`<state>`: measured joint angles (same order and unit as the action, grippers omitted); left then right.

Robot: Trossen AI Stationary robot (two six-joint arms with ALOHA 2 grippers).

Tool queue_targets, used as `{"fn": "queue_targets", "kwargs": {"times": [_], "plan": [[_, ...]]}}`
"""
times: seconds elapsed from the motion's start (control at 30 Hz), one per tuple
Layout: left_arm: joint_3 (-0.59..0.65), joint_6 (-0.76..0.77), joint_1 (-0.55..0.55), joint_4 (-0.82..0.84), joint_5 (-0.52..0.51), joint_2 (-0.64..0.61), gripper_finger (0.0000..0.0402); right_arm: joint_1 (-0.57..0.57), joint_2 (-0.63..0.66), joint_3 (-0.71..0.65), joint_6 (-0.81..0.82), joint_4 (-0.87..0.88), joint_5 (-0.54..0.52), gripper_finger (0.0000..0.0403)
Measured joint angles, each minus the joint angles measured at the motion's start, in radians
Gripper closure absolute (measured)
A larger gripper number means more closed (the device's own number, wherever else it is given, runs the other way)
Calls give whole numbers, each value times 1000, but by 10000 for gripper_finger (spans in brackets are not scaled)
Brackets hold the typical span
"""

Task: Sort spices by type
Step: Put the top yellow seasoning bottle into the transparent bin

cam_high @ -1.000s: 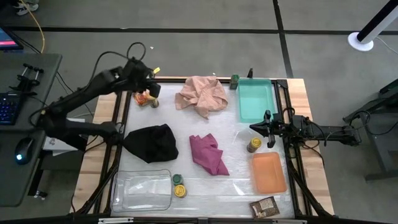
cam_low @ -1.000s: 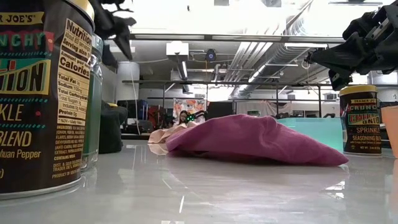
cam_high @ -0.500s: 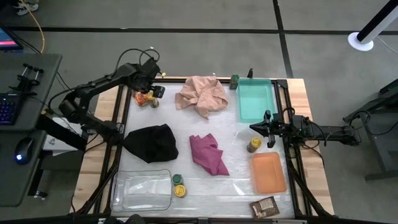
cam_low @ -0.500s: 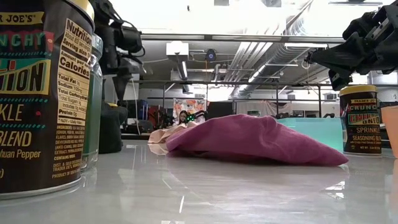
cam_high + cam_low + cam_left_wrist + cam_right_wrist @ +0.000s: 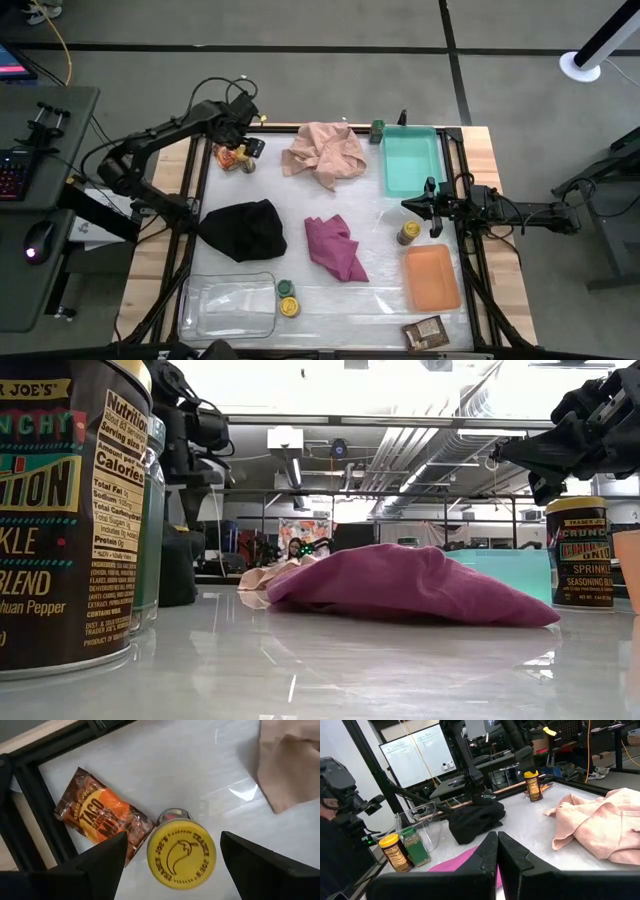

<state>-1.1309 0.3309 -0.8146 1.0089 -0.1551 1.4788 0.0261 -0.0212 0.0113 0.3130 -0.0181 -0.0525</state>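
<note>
At the table's far left a yellow-lidded jar (image 5: 181, 852) stands upright next to a flat orange packet (image 5: 102, 820). My left gripper (image 5: 174, 840) hangs above that jar (image 5: 247, 164), pointing steeply down and open, one finger on either side of the lid without touching it. My right gripper (image 5: 412, 205) waits shut and level at the right, beside another yellow-lidded jar (image 5: 408, 233). A green jar (image 5: 285, 288) and a third yellow-lidded jar (image 5: 290, 306) stand near the front. Another green jar (image 5: 377, 128) stands at the far edge. A brown packet (image 5: 425, 332) lies front right.
A clear tray (image 5: 228, 305) is front left, a teal tray (image 5: 410, 165) far right and an orange tray (image 5: 432, 277) right. A pink cloth (image 5: 325, 152), a black cloth (image 5: 245, 230) and a magenta cloth (image 5: 335, 247) lie across the middle.
My left gripper has come down toward the yellow-lidded jar and the orange packet at the far left, tipping to point more steeply down. It is moving slowly now.
</note>
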Motion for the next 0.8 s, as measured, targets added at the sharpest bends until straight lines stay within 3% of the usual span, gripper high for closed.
{"fn": "queue_targets", "kwargs": {"times": [0.6, 0.8], "plan": [[0, 6, 13, 24, 47, 118, 100, 0, 0, 0, 0, 0, 0, 402], [0, 2, 13, 21, 33, 136, 155, 0, 0, 0, 0, 0, 0, 402]]}}
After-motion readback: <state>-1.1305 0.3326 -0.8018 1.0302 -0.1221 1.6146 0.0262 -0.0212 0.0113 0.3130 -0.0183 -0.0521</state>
